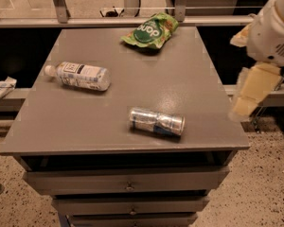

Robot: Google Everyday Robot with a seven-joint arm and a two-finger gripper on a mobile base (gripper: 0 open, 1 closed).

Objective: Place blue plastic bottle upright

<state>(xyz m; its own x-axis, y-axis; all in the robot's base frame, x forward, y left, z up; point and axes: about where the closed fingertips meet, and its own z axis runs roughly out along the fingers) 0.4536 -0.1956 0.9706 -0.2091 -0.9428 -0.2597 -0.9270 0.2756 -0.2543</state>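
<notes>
The blue plastic bottle [80, 75] lies on its side at the left of the grey table top [132, 93], with its white cap pointing left. It is clear with a white-and-blue label. My gripper [250, 92] hangs off the table's right edge, cream-coloured and pointing down, far from the bottle. It holds nothing that I can see.
A shiny silver-blue can [156, 121] lies on its side near the front middle. A green snack pouch [150, 30] lies at the back. The table has drawers [128, 179] below. A rail [132, 20] runs behind, and a white wrapper [1, 89] lies to the left.
</notes>
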